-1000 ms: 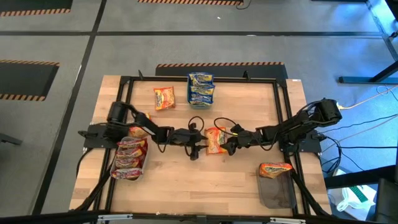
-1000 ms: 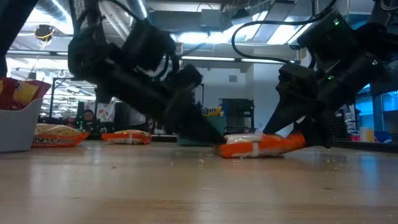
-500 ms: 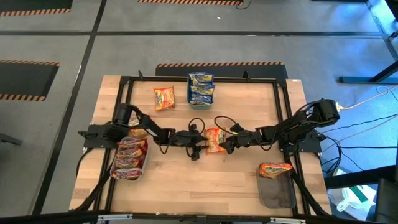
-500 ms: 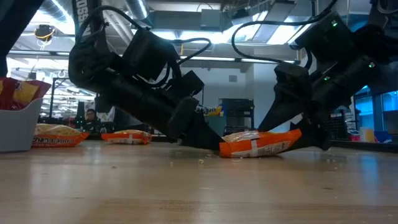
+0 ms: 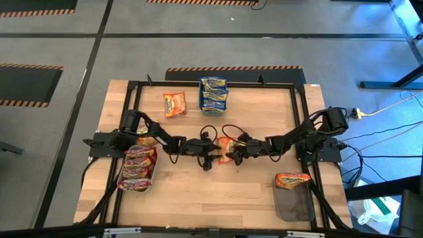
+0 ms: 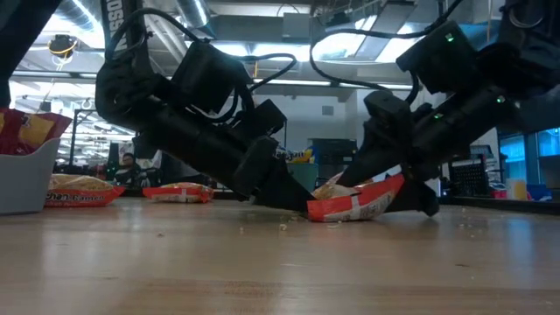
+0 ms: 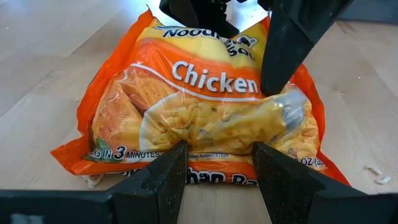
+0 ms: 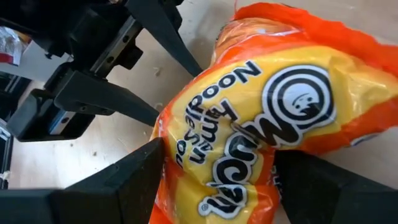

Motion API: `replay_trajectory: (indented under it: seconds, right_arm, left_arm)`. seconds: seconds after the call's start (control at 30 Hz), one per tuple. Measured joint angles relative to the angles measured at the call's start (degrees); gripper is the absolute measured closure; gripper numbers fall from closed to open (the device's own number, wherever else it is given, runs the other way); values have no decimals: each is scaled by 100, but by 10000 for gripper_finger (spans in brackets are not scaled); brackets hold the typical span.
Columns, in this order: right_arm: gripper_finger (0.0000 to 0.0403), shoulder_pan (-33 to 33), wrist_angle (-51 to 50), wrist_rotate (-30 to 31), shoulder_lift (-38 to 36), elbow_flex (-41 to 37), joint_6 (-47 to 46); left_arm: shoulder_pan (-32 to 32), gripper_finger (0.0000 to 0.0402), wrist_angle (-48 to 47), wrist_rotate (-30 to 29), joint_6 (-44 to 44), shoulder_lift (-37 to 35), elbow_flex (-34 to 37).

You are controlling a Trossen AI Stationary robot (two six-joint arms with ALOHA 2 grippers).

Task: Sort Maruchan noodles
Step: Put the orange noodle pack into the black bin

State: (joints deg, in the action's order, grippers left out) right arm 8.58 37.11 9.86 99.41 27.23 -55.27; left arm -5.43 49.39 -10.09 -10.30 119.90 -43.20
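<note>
Mid-table: my right gripper [image 5: 232,153] has pushed in, still open around the orange packet [image 5: 225,148], now tilted up at its end; left gripper [image 5: 213,155] open at the other edge, ready for handover

Bare near half of the table [image 5: 211,198] between the bins; both arms and orange packet [image 5: 226,147] blocking mid-table.

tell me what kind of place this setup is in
Likely a robotics lab or workshop: a wooden table on grey concrete with hazard-striped floor tape, ceiling lights and ducting overhead, shelving behind.
</note>
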Motion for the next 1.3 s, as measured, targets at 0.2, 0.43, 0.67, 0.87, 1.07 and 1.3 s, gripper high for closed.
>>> replay_trajectory:
  seconds: [0.2, 0.43, 0.67, 0.87, 1.07, 1.3]
  right_arm:
    - [157, 0, -53, 14, 3, 22, 66]
    - [274, 2, -93, 199, 5, 33, 166]
    - [338, 2, -89, 112, -4, 41, 184]
    - [332, 2, -103, 160, -14, 41, 598]
    - [337, 2, -71, 63, -43, 39, 796]
    - [333, 0, -221, -492, -371, 123, 1274]
  left_arm:
    - [0, 222, 52, 10, 19, 9, 2]
    - [-26, 221, 80, -5, 30, 11, 6]
    - [-243, 221, -321, -260, -4, -330, 13]
    - [-485, 221, -1545, -569, 174, -1130, 18]
    - [-663, 221, -2855, -639, -97, -1818, 7]
    - [-871, 221, -3409, -695, -156, -2211, 13]
